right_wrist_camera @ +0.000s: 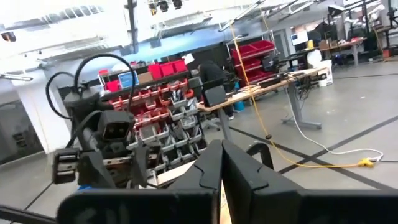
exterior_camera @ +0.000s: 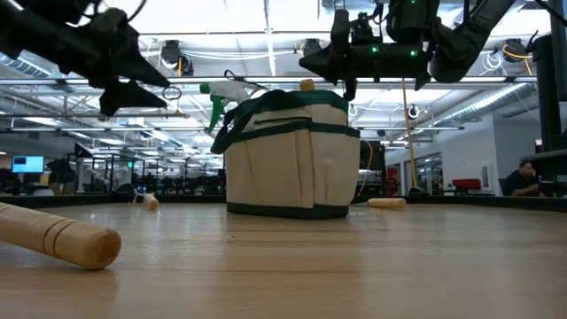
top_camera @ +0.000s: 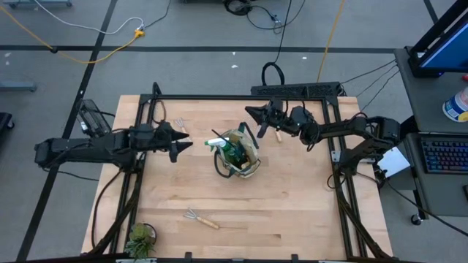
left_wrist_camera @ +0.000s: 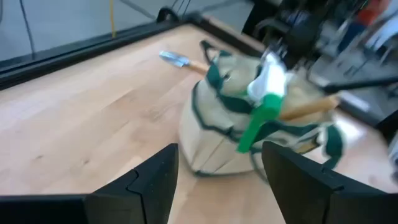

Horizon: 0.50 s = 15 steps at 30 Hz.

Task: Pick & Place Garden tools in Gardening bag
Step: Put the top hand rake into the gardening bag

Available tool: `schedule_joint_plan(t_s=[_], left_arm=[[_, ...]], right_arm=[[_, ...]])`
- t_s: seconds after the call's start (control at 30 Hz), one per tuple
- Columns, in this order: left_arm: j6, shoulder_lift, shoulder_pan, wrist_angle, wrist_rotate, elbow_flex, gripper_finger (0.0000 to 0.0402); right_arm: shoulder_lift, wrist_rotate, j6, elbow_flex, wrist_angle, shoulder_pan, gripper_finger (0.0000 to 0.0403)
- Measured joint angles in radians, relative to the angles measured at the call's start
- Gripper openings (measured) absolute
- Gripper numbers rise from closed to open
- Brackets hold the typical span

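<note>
We are seeing the gardening bag (top_camera: 242,155) standing upright mid-desk (top_camera: 292,212), its green spray bottle (top_camera: 221,144) pointing toward the spread, empty left pincer (top_camera: 180,140), while the right pincer (top_camera: 256,113) is hovering closed.

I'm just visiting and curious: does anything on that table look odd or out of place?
Mostly tidy. The green spray bottle pokes out over the gardening bag rim at a slant rather than sitting inside. A fork rake lies loose on the table, and a potted plant sits at its corner.
</note>
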Motion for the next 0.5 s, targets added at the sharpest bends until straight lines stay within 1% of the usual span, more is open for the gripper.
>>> schedule_joint_plan(t_s=[0.17,0.3,0.4,0.5], left_arm=[[0.136,0.136,0.084,-0.139,0.057,0.113,0.0237],[0.261,0.262,0.139,-0.318,0.054,0.232,0.0237],[0.352,0.347,0.180,-0.443,0.049,0.311,0.0237],[0.416,0.417,0.219,-0.523,0.047,0.363,0.0237]], right_arm=[[0.000,-0.078,0.025,0.000,0.066,-0.032,0.0001],[0.000,-0.148,0.002,-0.015,0.135,-0.060,0.0001],[-0.002,-0.153,-0.007,-0.054,0.209,-0.078,0.0001],[-0.032,-0.153,-0.017,-0.116,0.233,-0.092,0.0001]])
